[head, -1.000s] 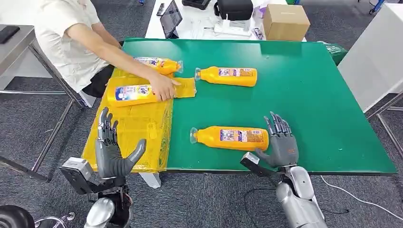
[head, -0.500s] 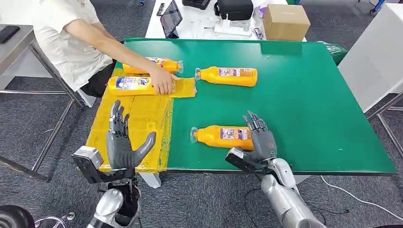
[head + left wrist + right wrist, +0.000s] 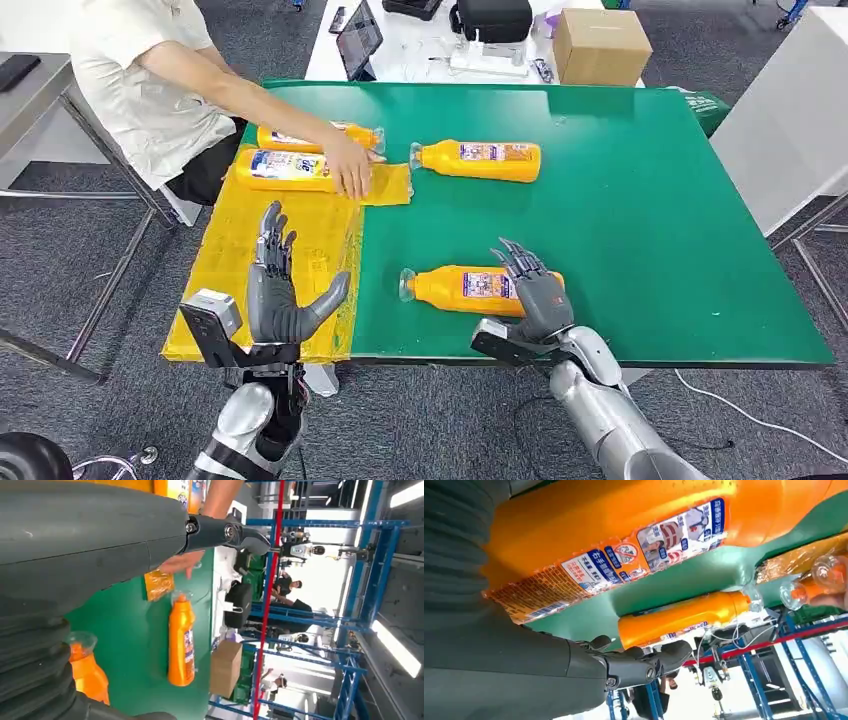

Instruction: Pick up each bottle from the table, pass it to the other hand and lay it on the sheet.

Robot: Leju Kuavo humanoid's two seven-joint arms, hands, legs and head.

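An orange bottle (image 3: 462, 288) lies on its side near the front of the green table (image 3: 640, 200), cap pointing left. My right hand (image 3: 535, 290) lies over its base end with fingers spread, not closed around it; the right wrist view has this bottle (image 3: 614, 540) close against the palm. My left hand (image 3: 282, 292) stands open and upright over the front of the yellow sheet (image 3: 300, 240). A second bottle (image 3: 480, 160) lies farther back on the table. Two bottles (image 3: 290, 168) (image 3: 315, 135) lie on the sheet's far end, a person's hand (image 3: 352, 172) resting on the nearer one.
The person (image 3: 140, 80) sits at the table's far left corner. Behind the table a white desk carries a cardboard box (image 3: 600, 45), a tablet (image 3: 360, 40) and a black bag (image 3: 493, 20). A white cabinet (image 3: 790, 110) stands to the right.
My right hand has moved left and forward onto the near bottle's base end. My left hand has shifted right over the sheet. The person has slid a bottle farther back on the sheet.
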